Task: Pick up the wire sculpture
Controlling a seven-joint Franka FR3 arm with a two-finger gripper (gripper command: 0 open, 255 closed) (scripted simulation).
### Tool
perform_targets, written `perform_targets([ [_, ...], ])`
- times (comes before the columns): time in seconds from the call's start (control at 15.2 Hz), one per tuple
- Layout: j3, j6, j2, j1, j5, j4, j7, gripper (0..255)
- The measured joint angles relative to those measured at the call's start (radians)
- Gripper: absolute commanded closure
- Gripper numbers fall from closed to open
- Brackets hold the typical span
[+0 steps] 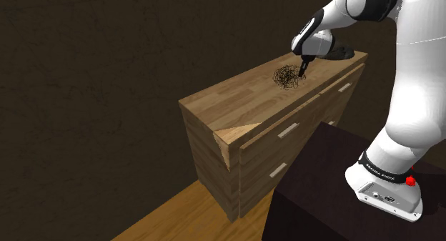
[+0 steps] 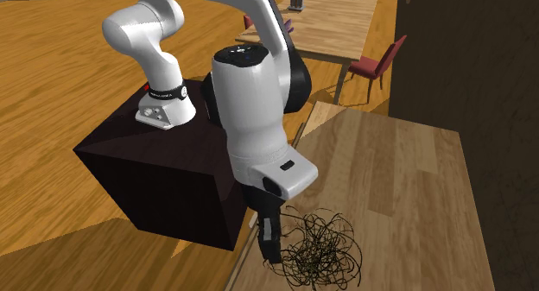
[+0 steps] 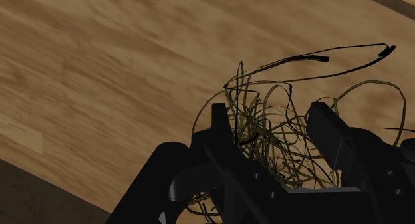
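Black two-finger gripper (image 3: 269,119), jaws apart astride tangled dark wire sculpture (image 2: 321,250); risks pinching only 1 loose loop, slipping at lift.

The white Franka arm (image 1: 418,75) rises from its base, bends over and reaches down to the wire sculpture (image 2: 321,250). Its wrist points steeply downward. The black gripper (image 3: 269,113) straddles the sculpture's edge, its fingers (image 3: 329,126) spread apart with strands between them.
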Motion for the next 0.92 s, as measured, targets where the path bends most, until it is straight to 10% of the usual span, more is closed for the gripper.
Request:
perform_targets([
  [0.92,-0.098,-0.142,-0.122,0.079,-0.129,0.026,0.087,255],
])
